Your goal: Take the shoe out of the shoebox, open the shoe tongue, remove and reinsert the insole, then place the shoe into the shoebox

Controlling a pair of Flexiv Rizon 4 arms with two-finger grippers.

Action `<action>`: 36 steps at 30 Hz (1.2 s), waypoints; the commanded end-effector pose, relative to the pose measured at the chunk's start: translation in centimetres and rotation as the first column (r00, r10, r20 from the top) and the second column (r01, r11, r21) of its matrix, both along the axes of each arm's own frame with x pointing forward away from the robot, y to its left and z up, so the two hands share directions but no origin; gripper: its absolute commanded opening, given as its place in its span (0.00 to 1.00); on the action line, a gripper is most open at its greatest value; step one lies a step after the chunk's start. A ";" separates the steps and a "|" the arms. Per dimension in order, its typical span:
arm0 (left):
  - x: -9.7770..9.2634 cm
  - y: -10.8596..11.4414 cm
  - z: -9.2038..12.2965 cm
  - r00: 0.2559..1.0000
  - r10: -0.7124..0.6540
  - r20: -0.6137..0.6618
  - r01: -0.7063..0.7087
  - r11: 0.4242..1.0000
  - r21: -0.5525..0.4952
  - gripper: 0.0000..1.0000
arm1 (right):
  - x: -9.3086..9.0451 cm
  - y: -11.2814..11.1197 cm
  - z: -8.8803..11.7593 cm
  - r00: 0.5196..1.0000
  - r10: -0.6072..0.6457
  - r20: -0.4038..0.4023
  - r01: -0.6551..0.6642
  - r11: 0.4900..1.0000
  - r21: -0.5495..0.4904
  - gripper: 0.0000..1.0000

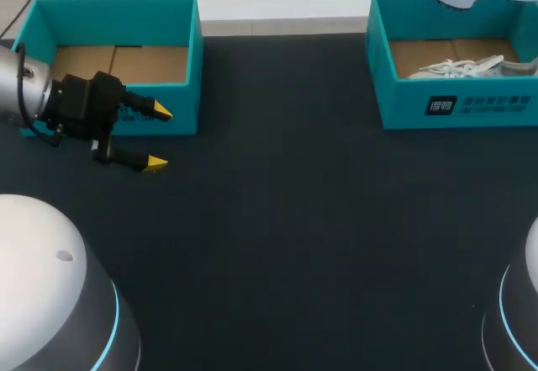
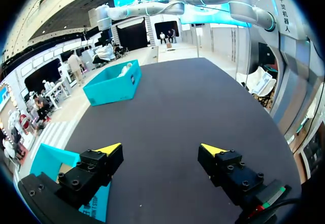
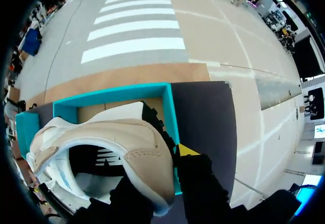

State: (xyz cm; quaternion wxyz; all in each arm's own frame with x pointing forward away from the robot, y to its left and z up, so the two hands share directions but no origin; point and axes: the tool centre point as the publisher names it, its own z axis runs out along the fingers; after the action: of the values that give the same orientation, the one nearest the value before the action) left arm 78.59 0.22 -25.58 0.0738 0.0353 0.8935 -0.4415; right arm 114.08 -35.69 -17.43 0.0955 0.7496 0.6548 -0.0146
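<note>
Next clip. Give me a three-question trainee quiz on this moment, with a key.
1. True or false: the left gripper is open and empty.
2. The shoe in the right gripper is: A) set down flat; B) held over the right box; C) handed to the left gripper.
3. Which box has a second shoe lying in it?

Key: 1 true; 2 B; 3 the right box.
</note>
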 end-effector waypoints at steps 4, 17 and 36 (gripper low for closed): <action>-0.1 0.0 0.0 1.000 0.001 0.001 -0.001 1.000 0.002 1.00 | -1.3 -0.9 0.4 0.999 -0.031 0.034 0.032 0.999 -0.038 0.00; -0.1 0.0 0.0 1.000 0.001 0.001 -0.001 1.000 0.002 1.00 | -1.4 -0.9 0.3 0.996 -0.055 0.069 0.060 0.996 -0.067 0.00; -0.1 0.0 0.0 1.000 0.001 0.001 -0.001 1.000 0.002 1.00 | -1.4 1.1 -3.2 0.998 -0.053 -0.031 0.051 0.996 -0.077 0.00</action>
State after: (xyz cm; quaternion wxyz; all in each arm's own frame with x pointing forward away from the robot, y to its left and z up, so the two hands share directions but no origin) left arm 78.60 0.22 -25.58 0.0738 0.0353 0.8935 -0.4415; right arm 111.72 -34.99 -19.84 0.1164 0.7611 0.6366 -0.0428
